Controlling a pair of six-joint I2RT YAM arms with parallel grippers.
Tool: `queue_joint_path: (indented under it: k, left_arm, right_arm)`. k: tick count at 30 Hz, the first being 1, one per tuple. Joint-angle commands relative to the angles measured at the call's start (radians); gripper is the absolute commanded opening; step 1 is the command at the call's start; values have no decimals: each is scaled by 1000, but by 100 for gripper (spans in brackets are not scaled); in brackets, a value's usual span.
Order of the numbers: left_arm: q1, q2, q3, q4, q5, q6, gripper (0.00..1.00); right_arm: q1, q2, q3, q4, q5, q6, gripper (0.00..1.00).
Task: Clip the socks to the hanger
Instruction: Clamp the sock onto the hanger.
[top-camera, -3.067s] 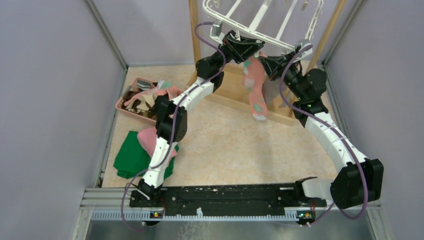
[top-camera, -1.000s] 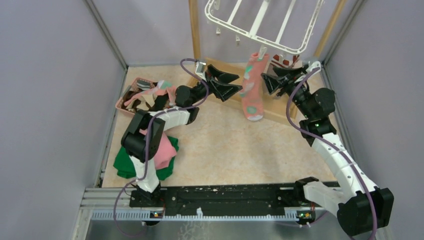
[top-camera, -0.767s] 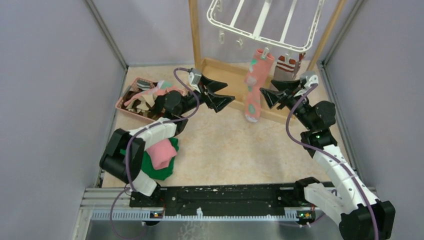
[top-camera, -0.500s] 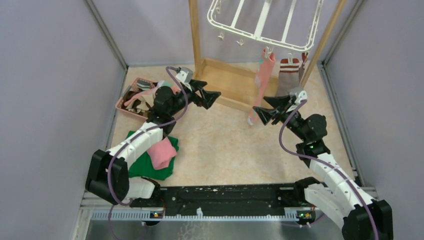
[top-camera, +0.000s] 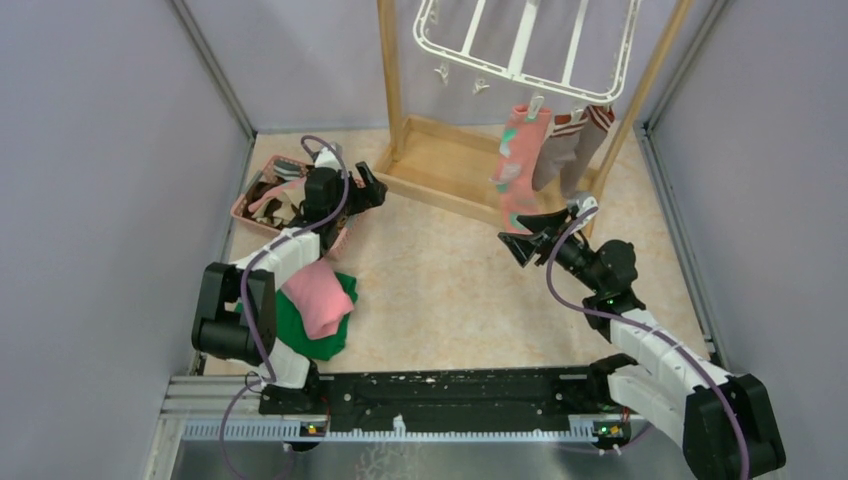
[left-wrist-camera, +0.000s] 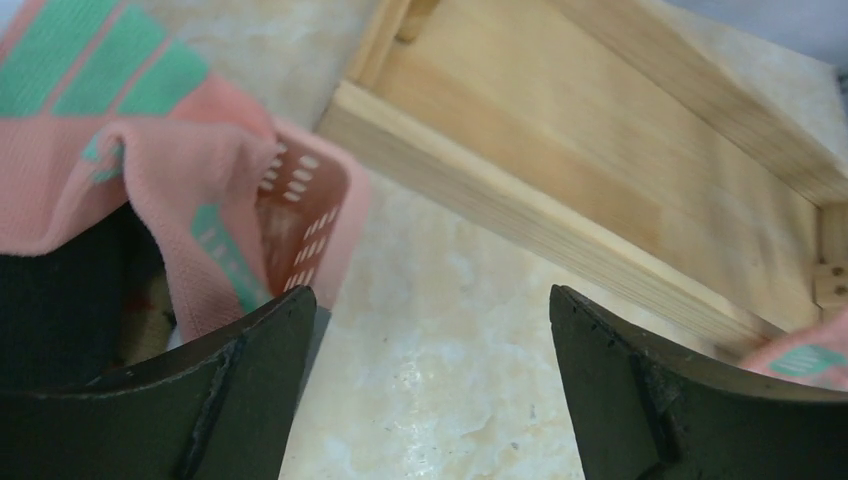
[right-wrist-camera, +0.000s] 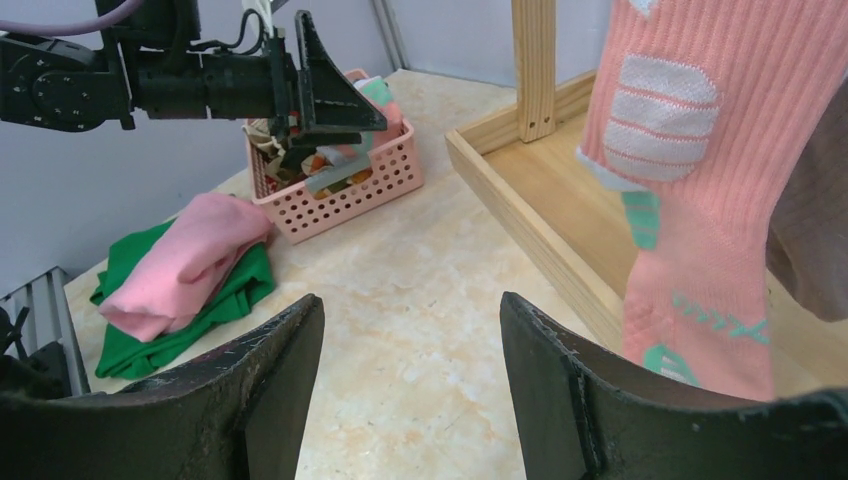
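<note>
Our left arm (top-camera: 285, 250) reaches to the pink basket (right-wrist-camera: 350, 190), left gripper (left-wrist-camera: 430, 300) spread wide and empty over its corner. Our right arm (top-camera: 650, 340) bends low, right gripper (right-wrist-camera: 410, 300) open before the salmon sock (right-wrist-camera: 680, 200). The top view shows that sock hanging from the hanger (top-camera: 515, 71) beside a grey-brown sock (top-camera: 560, 150).

From above, the hanger (top-camera: 530, 45) runs off the top edge, so I see only its lower bars. The clips (top-camera: 535, 103) over the salmon sock (top-camera: 518, 165) and the grey-brown sock (top-camera: 555, 160) are too small for me to read their grip. My left gripper (top-camera: 348, 192) covers part of the basket (top-camera: 250, 205). My right wrist view crops the salmon sock's cuff, and my left wrist view is blurred.
</note>
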Motion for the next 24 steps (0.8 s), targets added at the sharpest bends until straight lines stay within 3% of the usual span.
queue_joint_path:
  k: [1,11,17,21,24]
  left_arm:
    - [-1,34,100,-114,-169,-70,91]
    - [-1,-52,123,-199,-276,-42,84]
    - [-1,-63,133,-263,-515,-45,66]
    - [-1,-3,173,-309,-508,-71,65]
    - [-1,41,191,-309,-483,-85,58]
  right_arm:
    - [6,17,6,88,13,34,64]
    - [6,25,7,87,18,33,64]
    - [5,28,9,84,18,34,64]
    - [6,26,11,79,20,33,64]
    - [6,21,12,69,20,30,64]
